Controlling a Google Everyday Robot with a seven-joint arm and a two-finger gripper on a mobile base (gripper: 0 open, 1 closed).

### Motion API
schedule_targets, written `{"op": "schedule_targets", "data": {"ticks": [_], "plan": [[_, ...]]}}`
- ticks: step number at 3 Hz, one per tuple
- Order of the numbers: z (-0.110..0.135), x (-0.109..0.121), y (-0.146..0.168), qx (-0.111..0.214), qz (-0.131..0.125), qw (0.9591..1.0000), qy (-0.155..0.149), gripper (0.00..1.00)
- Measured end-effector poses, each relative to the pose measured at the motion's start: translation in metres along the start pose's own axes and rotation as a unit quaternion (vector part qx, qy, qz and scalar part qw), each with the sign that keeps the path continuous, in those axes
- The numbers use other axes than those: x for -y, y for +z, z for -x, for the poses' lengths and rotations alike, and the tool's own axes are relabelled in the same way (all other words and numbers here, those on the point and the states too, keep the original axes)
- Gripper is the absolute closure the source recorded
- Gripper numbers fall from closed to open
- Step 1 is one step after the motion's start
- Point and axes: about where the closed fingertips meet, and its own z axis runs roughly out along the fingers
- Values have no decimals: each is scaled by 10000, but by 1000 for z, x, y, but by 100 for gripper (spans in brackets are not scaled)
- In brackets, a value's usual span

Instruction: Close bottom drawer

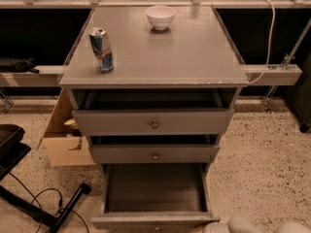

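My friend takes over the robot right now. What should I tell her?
Tool: low at the bottom right edge of the view, close to the right corner of the bottom drawer's front; whether it touches is unclear.
Bottom drawer: pulled far out, nothing inside.
Done: the bottom drawer has started to move in.
Left: push the front in until the drawer is shut.
Note: the top drawer and middle drawer stand slightly out; they are not the job. A can and bowl sit on top.
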Motion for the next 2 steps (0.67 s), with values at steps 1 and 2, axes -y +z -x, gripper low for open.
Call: {"op": "schedule_targets", "data": {"ticks": [1,2], "plan": [[22,16,6,157,-47,9998,-92,100],[43,23,6,205,-87,9995,-212,100]]}}
